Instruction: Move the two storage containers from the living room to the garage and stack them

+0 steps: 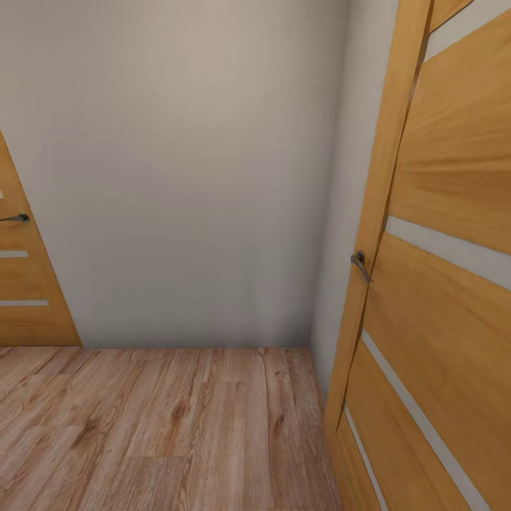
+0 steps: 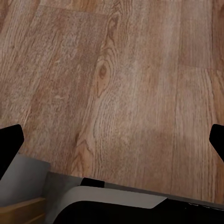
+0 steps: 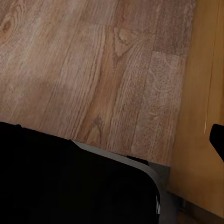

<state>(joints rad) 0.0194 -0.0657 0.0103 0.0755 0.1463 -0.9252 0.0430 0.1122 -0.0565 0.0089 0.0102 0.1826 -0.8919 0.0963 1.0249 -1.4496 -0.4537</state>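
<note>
- Head view: a beige wall (image 1: 177,163) ahead, a wood plank floor (image 1: 156,433) below, a closed wooden door (image 1: 440,284) with a dark handle (image 1: 360,265) close at right, and a second door (image 1: 21,284) at far left.
- Left wrist view: the left gripper (image 2: 114,137) hangs over the planks, its dark fingertips (image 2: 9,144) spread wide, released, nothing between them.
- Right wrist view: planks, the door's face alongside, and the robot's dark base (image 3: 70,182); one fingertip (image 3: 218,140) shows, so I cannot tell the right gripper's state.
- No container is in sight here.
</note>
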